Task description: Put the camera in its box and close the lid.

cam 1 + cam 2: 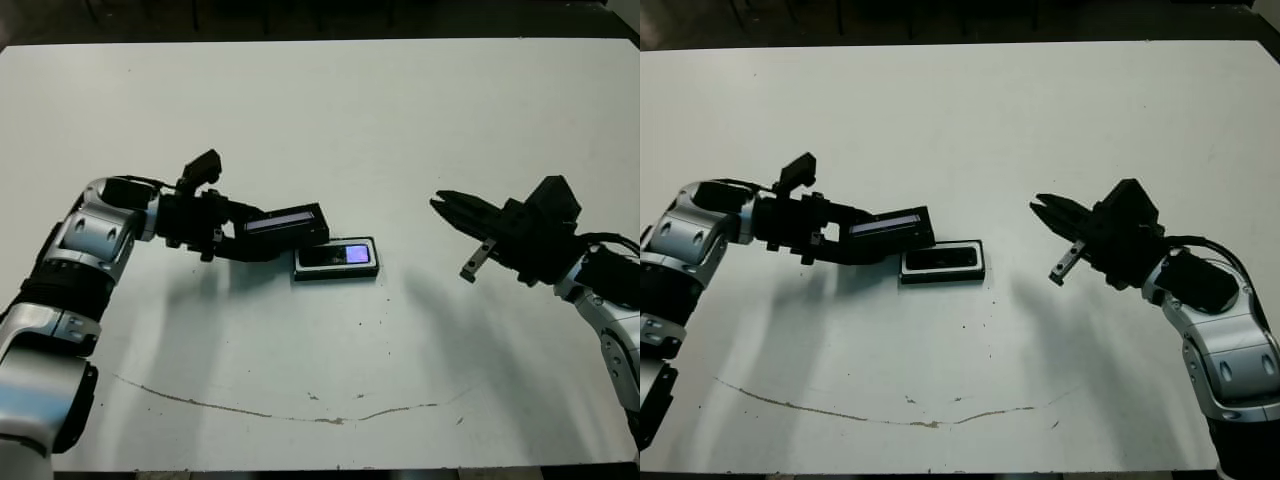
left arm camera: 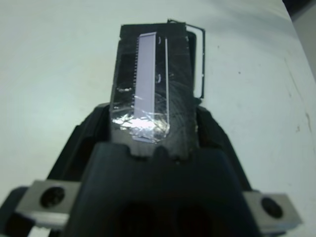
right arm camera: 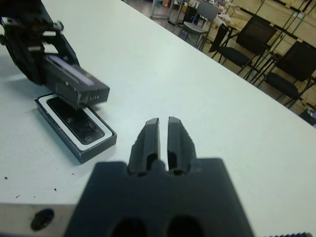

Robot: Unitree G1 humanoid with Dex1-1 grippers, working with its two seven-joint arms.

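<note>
Camera (image 1: pixel 336 256) lies inside the box (image 3: pixel 94 148); the left gripper (image 1: pixel 262 236) clamps the lid (image 1: pixel 285 224), not yet seated. The right gripper (image 3: pixel 163 140), jaws together, idles well apart.

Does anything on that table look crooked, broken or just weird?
Only a thin brown curved mark on the white table near its front edge, like a scratch or stain. The camera lies neatly inside the box.

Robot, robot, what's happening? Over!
Left gripper holds flat black lid above white-lined box. Slim black camera inside. Right gripper shut, empty. Nothing blocking.
</note>
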